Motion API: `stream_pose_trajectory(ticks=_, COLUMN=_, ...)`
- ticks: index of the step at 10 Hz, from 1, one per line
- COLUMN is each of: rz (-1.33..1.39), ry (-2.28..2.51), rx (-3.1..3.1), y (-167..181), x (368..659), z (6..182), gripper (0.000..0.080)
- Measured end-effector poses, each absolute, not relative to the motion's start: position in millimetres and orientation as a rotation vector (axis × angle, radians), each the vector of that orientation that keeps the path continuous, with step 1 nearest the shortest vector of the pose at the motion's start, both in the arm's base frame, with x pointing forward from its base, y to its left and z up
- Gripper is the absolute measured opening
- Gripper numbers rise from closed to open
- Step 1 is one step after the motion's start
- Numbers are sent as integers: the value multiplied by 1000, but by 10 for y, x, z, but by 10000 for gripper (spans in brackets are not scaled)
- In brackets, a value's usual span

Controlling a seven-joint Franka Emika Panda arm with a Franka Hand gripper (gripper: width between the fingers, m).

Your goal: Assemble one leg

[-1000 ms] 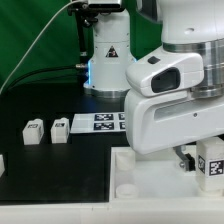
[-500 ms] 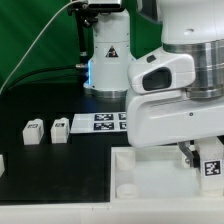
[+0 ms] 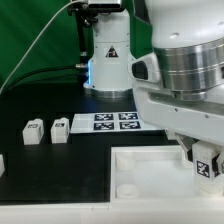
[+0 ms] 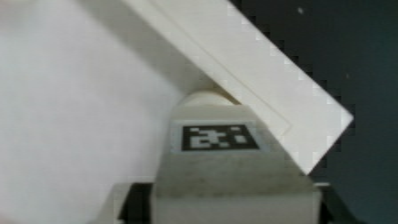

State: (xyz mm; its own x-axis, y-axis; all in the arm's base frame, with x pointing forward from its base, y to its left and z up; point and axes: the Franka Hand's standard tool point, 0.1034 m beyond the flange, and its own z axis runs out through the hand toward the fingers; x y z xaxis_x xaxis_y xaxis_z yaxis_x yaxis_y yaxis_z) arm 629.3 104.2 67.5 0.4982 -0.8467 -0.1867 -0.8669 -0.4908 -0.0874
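1. Fingers (image 3: 188, 152) are clenched on the leg (image 3: 207, 166). In the wrist view the leg (image 4: 217, 150) sits squarely between them, tag facing the camera.
2. The held leg stands upright on the white tray (image 3: 160, 187), at the exterior view's right side of it. The arm's big white housing (image 3: 185, 85) looms directly above.
3. In the wrist view the leg's rounded end lies right up against the tray's raised wall (image 4: 267, 80), on the inner side.
4. Two loose legs (image 3: 34, 132) (image 3: 59, 129) lie side by side on the black bench (image 3: 70, 165). They are at the exterior view's left, well apart from the tray.
5. The marker board (image 3: 110, 121) lies flat on the bench just beside those legs, between them and the arm.
6. A small white piece (image 3: 2, 162) shows at the exterior view's left edge, cut off by the frame; what it is cannot be made out.
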Motion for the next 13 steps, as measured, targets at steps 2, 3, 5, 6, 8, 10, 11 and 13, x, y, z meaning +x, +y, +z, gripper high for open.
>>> stream_pose_trajectory(ticks=2, rz=207, ry=1863, rx=-2290, y=1054, x=6275, z=668, gripper=291)
stream_pose_trajectory(ticks=3, rz=197, ry=1951, rx=-2223, y=1070, x=6267, z=667, gripper=291)
stream_pose_trajectory(ticks=5, rz=186, ry=1869, rx=-2290, y=1074, x=6264, z=662, gripper=374)
stream_pose_trajectory(ticks=6, rz=186, ry=1865, rx=-2293, y=1084, x=6262, z=663, gripper=509)
stream_pose_trajectory(ticks=8, rz=121, ry=1414, rx=-2590, y=1162, x=6268, z=711, gripper=620)
stream_pose_trajectory(ticks=10, rz=77, ry=1076, rx=-2779, y=1244, x=6271, z=805, gripper=640)
stream_pose_trajectory(ticks=11, rz=66, ry=917, rx=-2835, y=1224, x=6268, z=786, gripper=648)
stream_pose_trajectory(ticks=13, rz=-13, ry=390, rx=-2976, y=1201, x=6284, z=764, gripper=649)
